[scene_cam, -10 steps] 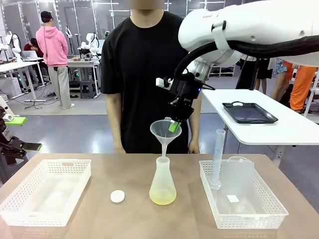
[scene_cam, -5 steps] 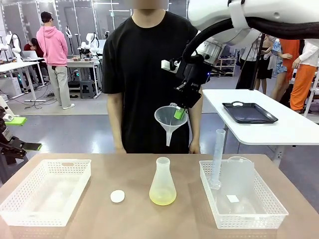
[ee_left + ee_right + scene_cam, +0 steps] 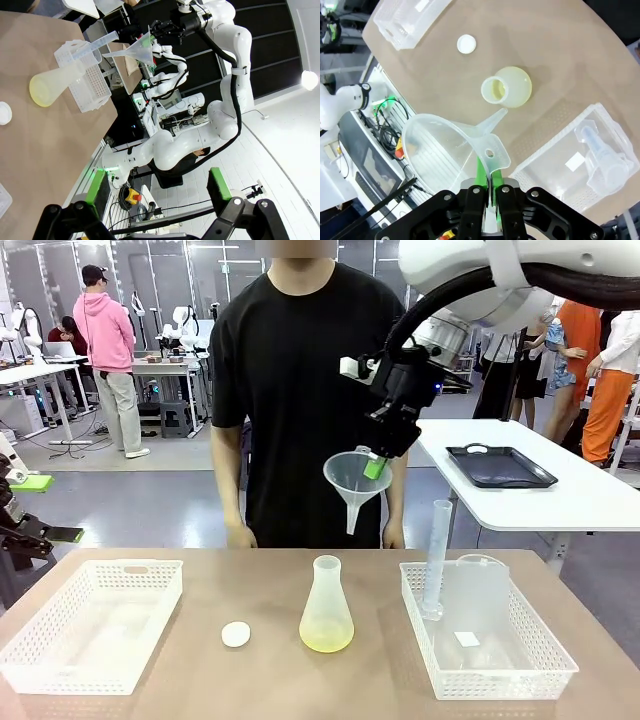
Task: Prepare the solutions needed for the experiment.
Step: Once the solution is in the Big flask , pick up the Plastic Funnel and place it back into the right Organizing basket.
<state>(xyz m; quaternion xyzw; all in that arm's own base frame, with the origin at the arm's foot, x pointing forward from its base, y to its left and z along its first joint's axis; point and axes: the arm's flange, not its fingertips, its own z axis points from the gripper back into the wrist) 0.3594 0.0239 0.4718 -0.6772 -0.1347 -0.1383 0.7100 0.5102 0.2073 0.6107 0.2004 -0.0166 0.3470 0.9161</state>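
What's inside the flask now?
The flask holds a shallow yellow-green liquid at its bottom; its neck is open. The right gripper holds the funnel above it. Frosted walls hide anything finer.

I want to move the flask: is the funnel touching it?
Apart. Front view: the funnel hangs in the right tool, its spout tip clearly above the flask mouth.

floor: grey, glossy [image 3: 150, 495]; right: white table [image 3: 590, 505] bearing black tray [image 3: 505, 468]; far left: workbenches [image 3: 30, 372]
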